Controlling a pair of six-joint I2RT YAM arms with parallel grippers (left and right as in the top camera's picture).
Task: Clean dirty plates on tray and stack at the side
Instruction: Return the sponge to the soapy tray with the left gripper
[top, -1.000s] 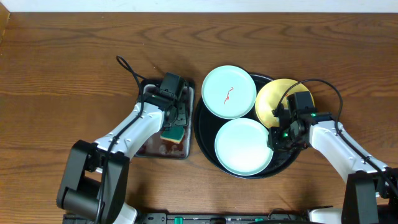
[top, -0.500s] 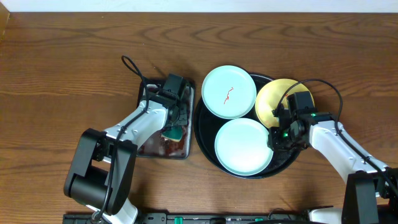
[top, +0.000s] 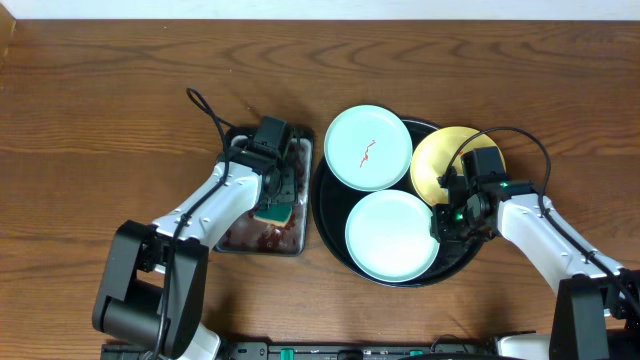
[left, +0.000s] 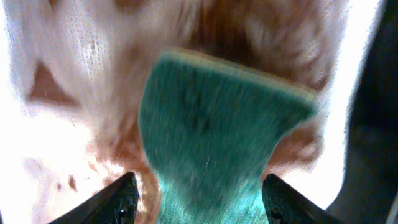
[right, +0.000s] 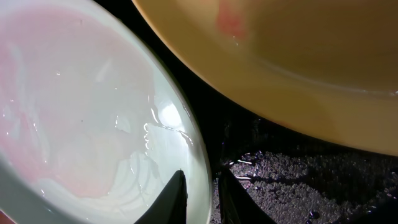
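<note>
3 plates, all on 1 black tray (top: 328, 205) by the desk's (top: 120, 100) near edge, right of centre: far mint plate (top: 368, 148) with a red squiggle, near mint plate (top: 392, 235), yellow plate (top: 440, 160). 1 stained metal tray (top: 240, 235) just left, 1 sponge (top: 276, 212) on it. Brown wood-grain desk. Clamped on sponge: left tool (left: 202, 202). Nearly together, astride near mint plate's rim beside yellow plate: right tool (right: 202, 196).

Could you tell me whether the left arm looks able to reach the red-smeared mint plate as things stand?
Probably yes: the red-smeared plate lies close beside the left end effector, and nothing stands between them.
</note>
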